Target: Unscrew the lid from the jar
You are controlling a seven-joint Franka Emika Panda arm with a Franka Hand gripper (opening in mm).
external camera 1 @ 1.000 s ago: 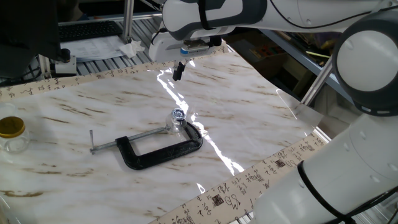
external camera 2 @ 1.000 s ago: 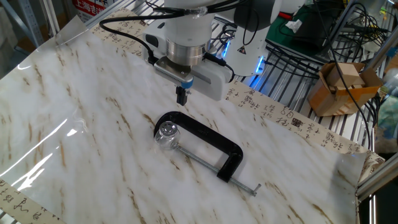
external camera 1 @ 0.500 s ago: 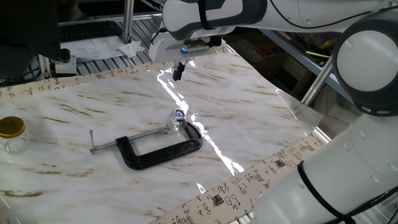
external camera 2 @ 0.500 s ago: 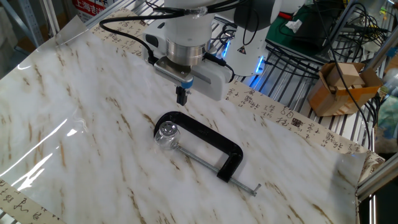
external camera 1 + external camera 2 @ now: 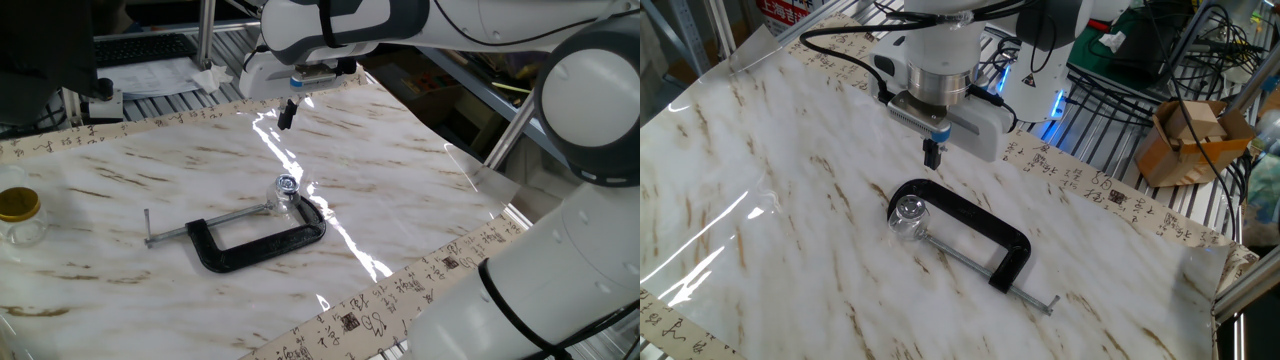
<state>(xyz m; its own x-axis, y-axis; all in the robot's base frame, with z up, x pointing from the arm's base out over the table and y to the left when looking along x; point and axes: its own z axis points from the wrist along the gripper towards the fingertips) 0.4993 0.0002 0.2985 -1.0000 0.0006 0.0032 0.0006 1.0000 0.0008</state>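
1. Across both views, nothing differs vs 0.5 s and 1 s ago: arm, clamp, jars all sit where they were.
2. Table [image 5: 120, 170]: 1 marble-look top w/ printed border strips; wide bare stretches left of the clamp and toward the far corner. Near edge runs just below the clamp in one fixed view; metal frame rails lie beyond the far edge.
3. Arm: 1, white, reaching in from the back edge, wrist above the table's far half.
4. Clamp [image 5: 262, 243]: 1 black C-clamp lying flat mid-table, screw rod w/ handle bar pointing away from the frame.
5. Bigger jar [image 5: 20, 215]: 1, clear w/ yellow-gold top, at the table's left edge in one fixed view, well apart from the rest.
6. Gripper [image 5: 932, 155]: 1, hanging above the table, apart from the jar; fingers pressed together, holding nothing.
7. Jar [image 5: 908, 222]: 1 small clear one, upright at the clamp's open mouth, touching the screw end.
8. Lid [image 5: 288, 184]: 1 silver cap, on the jar.
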